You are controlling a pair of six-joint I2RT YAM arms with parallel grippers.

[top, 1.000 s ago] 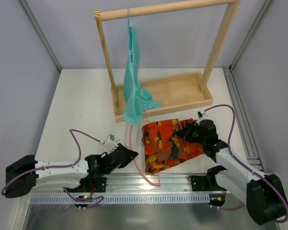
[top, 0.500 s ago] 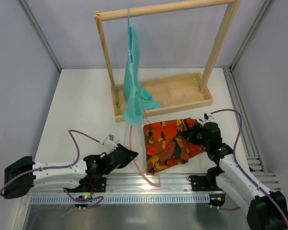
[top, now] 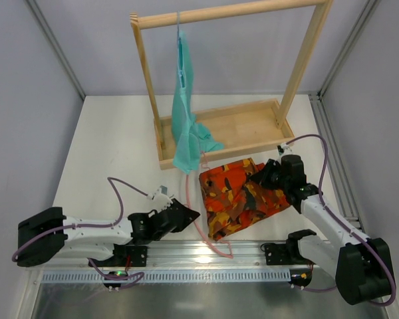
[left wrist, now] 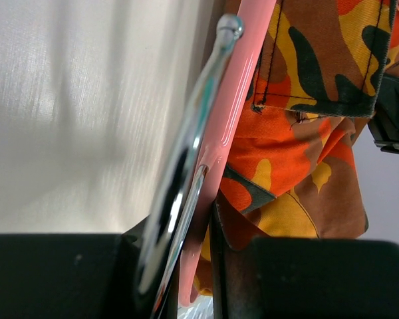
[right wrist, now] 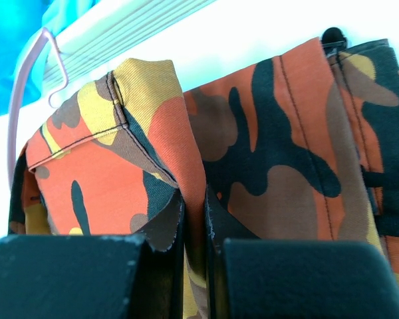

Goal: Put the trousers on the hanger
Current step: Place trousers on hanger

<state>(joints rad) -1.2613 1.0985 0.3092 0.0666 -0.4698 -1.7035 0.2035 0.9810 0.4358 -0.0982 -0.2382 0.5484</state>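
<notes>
The camouflage trousers (top: 236, 196) lie bunched on the table in front of the wooden rack. My right gripper (top: 268, 177) is shut on a fold in their middle, toward the back; in the right wrist view that fold of the trousers (right wrist: 253, 133) is pinched between the jaws of the right gripper (right wrist: 194, 216). The thin pink hanger (top: 209, 242) lies along the trousers' left edge. My left gripper (top: 190, 216) is shut on it. In the left wrist view the left gripper (left wrist: 196, 232) clamps the hanger (left wrist: 236, 106) and its metal hook (left wrist: 203, 113), with the trousers (left wrist: 299, 153) right beside it.
A wooden rack with a tray base (top: 246, 129) stands behind the trousers. A teal garment (top: 185, 113) hangs from its top bar and droops over the tray's front edge. Metal frame rails run along the table's right side and near edge.
The left gripper has slid right with the hanger, closer to the trousers. The right gripper has drawn its pinched fold slightly back and right, shifting the cloth.
</notes>
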